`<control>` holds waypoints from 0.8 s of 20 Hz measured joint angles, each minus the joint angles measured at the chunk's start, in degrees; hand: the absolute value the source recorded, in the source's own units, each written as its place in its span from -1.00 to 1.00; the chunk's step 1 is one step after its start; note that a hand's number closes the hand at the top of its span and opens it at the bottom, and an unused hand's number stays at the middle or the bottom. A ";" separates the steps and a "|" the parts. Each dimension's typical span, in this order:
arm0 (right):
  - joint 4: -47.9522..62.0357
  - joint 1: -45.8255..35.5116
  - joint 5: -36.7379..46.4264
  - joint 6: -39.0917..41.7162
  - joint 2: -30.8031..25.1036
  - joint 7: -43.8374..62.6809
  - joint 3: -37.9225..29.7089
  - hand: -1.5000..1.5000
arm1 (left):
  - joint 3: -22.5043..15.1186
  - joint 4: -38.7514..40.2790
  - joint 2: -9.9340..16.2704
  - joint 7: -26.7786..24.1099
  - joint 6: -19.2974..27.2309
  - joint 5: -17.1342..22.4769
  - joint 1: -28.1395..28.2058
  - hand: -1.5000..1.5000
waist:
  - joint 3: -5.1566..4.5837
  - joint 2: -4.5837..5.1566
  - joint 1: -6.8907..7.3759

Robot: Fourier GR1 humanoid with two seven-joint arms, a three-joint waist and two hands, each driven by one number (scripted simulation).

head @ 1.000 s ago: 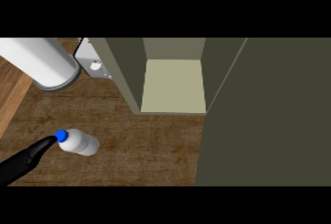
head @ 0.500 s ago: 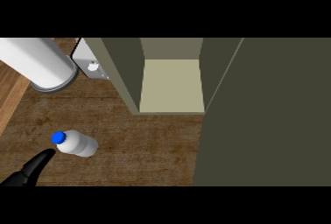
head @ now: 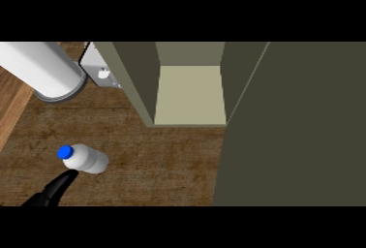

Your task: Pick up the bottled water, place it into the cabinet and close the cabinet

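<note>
White bottled water (head: 85,159) with blue cap, standing on the wooden counter, left of the olive cabinet (head: 190,92), door open.

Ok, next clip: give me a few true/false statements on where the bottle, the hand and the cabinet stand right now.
1. The bottled water stands on the wooden counter, outside the cabinet. True.
2. The bottle's cap is red. False: it is blue.
3. The cabinet is open, with its pale shelf bare. True.
4. A black hand shows at the lower left, just below the bottle. True.
5. The hand has lifted the bottle off the counter. False: the bottle stands on the counter.
</note>
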 measured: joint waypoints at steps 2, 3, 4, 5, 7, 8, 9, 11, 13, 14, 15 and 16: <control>0.15 -0.63 0.40 -0.92 0.30 0.51 0.72 -1.00 | -1.30 0.13 -0.11 0.20 0.54 -0.57 0.24 -1.00 | 0.00 0.00 0.06; 0.12 -0.76 0.56 -1.33 0.29 0.66 1.15 -1.00 | -1.58 0.18 -0.08 0.68 0.63 -0.84 0.37 -1.00 | 0.01 -0.01 0.05; 0.06 -1.06 0.63 -1.63 0.27 0.88 1.43 -1.00 | -1.70 0.38 -0.01 0.97 0.73 -1.29 0.27 -1.00 | 0.01 0.01 0.01; 0.17 -1.32 0.92 -2.10 0.33 1.01 1.84 -1.00 | -1.52 0.40 0.41 1.11 0.74 -1.53 0.95 -1.00 | 0.00 -0.01 0.13; -0.03 -0.99 1.07 -2.57 -0.06 0.85 2.33 -1.00 | -1.10 0.36 1.04 2.02 0.63 -1.94 1.51 -1.00 | 0.01 -0.04 0.08; -0.15 -1.05 1.21 -3.04 -0.05 1.12 3.21 -1.00 | -0.91 0.43 1.13 2.22 0.73 -2.15 1.42 -1.00 | 0.00 -0.06 0.00; -0.15 -1.41 1.30 -3.25 -0.24 1.30 3.33 -1.00 | -0.85 0.52 1.20 2.64 0.72 -2.38 1.30 -1.00 | -0.01 -0.03 -0.01; -0.19 -1.92 1.51 -3.92 -0.55 1.93 3.71 -1.00 | -0.66 0.65 1.51 3.02 0.74 -2.74 1.78 -1.00 | -0.04 -0.01 0.03; 0.26 -2.14 2.31 -5.10 -0.26 1.80 5.37 -1.00 | -0.58 0.88 1.59 3.17 0.79 -3.05 1.38 -1.00 | -0.06 0.01 -0.07; 0.22 -1.53 2.54 -5.48 -0.57 1.33 6.11 -1.00 | -0.47 1.07 1.44 3.27 0.87 -3.20 0.84 -1.00 | -0.08 0.02 -0.22; 0.25 -1.74 2.73 -5.94 -0.65 1.37 6.38 -1.00 | -0.66 1.25 1.20 2.88 1.13 -3.33 0.94 -1.00 | -0.09 0.04 -0.21; 0.30 -1.40 2.81 -6.10 -1.06 0.94 6.45 -1.00 | -0.41 1.26 1.51 2.76 1.10 -3.41 1.62 -1.00 | -0.10 0.03 -0.15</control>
